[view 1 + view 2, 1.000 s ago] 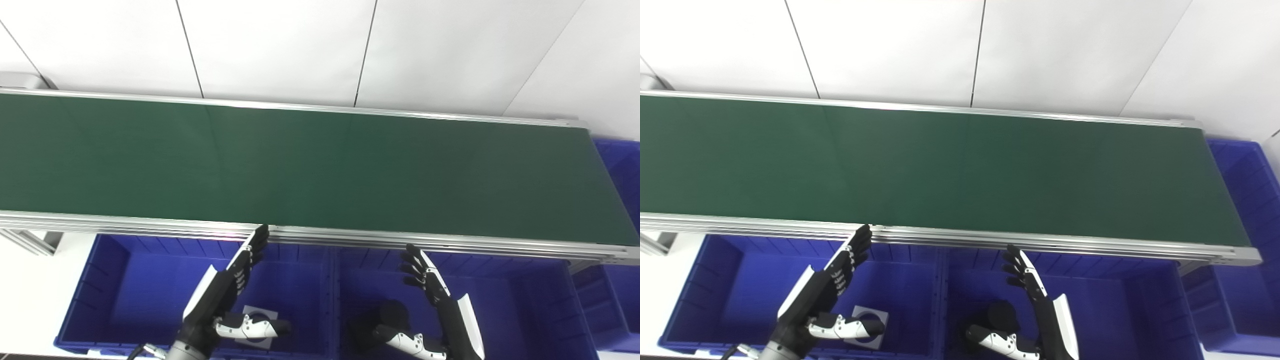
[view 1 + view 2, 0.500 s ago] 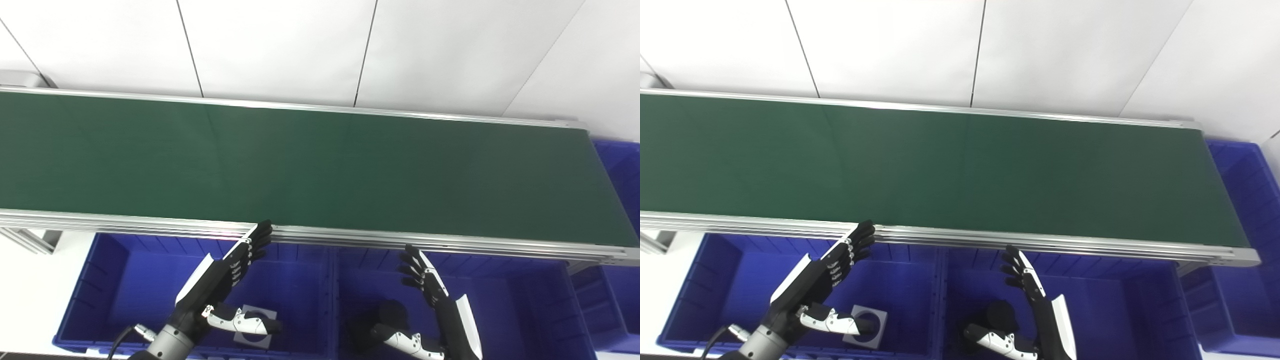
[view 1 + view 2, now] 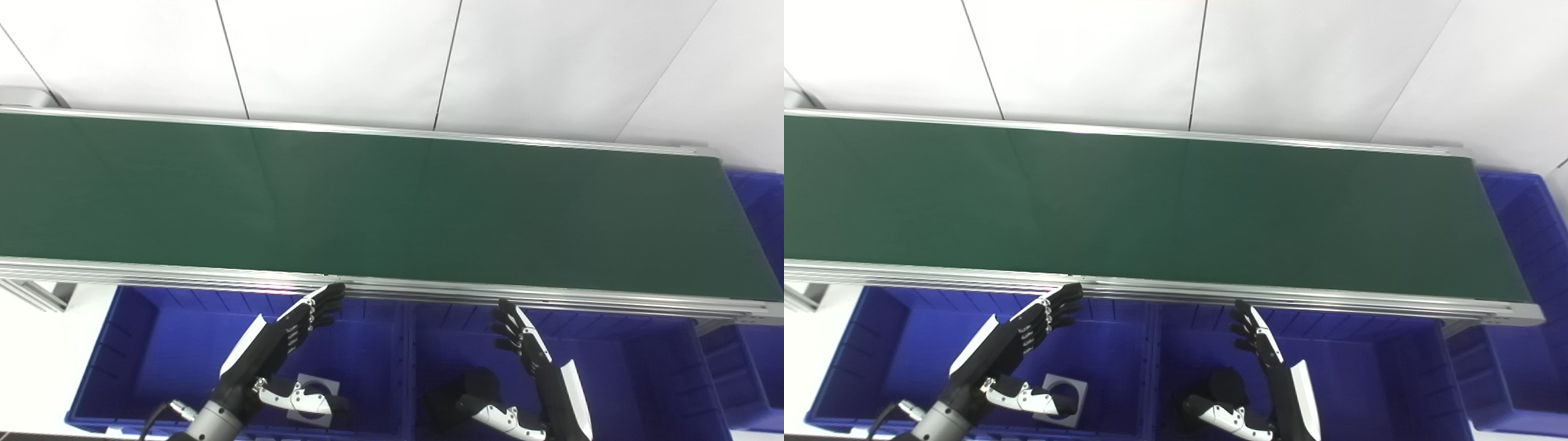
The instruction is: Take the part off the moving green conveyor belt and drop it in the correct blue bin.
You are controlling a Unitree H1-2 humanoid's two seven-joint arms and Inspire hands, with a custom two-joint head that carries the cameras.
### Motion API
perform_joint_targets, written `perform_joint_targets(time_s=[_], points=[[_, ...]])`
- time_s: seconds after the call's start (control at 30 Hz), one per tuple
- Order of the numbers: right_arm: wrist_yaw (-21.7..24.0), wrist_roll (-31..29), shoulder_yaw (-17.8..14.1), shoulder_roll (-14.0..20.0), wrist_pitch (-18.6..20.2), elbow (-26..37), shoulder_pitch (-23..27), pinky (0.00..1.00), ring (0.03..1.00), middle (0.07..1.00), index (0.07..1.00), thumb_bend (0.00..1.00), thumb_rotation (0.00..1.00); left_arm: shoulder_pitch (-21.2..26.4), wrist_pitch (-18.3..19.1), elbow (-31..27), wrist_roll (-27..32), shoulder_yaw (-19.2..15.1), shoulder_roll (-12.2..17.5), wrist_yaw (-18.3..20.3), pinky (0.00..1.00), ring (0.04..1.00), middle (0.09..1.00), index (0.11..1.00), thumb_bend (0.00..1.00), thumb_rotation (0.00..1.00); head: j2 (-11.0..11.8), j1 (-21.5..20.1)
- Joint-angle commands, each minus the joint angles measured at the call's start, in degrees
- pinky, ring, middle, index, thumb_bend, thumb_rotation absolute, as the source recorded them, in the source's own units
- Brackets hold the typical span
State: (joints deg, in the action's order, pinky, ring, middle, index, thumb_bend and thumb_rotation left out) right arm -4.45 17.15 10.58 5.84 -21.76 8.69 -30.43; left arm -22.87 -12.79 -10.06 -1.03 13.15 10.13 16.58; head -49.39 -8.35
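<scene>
I see both my hands held spread and empty just near of the green conveyor belt [image 3: 392,202]: left hand [image 3: 278,352] over the left blue bin [image 3: 131,349], right hand [image 3: 533,373] over the middle bin [image 3: 649,367]. A grey square part [image 3: 313,395] lies in the left bin under my left hand; a dark part [image 3: 481,383] lies in the middle bin.

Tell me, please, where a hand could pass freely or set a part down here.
The green belt is bare between its rails. The left bin is free left of its grey square part; the middle bin right of its dark part.
</scene>
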Motion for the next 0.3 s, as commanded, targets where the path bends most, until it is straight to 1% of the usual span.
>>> perform_joint_targets(time_s=[0.0,0.07,0.2,0.27], points=[[0.35,-0.78,-0.38,0.08,-0.88,1.18,0.06,0.77,0.831,0.875,0.924,0.88,0.46,-0.53,-3.14,-0.50,-1.06,0.21,-0.43,-1.05,0.84,0.870,0.881,0.862,0.87,0.11,0.03,0.30],[0.61,-1.25,-0.51,0.22,-0.98,1.10,0.06,0.77,0.831,0.875,0.922,0.87,0.45,-1.05,-2.98,-0.63,-1.68,0.37,-1.14,-1.64,0.83,0.860,0.873,0.854,0.87,0.12,0.11,0.44],[0.88,-1.13,-0.77,0.25,-0.71,1.27,-0.10,0.77,0.828,0.871,0.920,0.87,0.46,-1.67,-4.55,0.19,-3.56,0.14,-2.64,-3.71,0.77,0.806,0.835,0.838,0.87,0.13,0.06,0.67],[1.08,-1.42,-0.80,0.29,-0.69,1.29,-0.12,0.77,0.828,0.872,0.920,0.87,0.45,-1.84,-4.94,0.55,-4.11,0.10,-3.08,-4.49,0.76,0.795,0.831,0.835,0.87,0.14,0.06,0.70]])
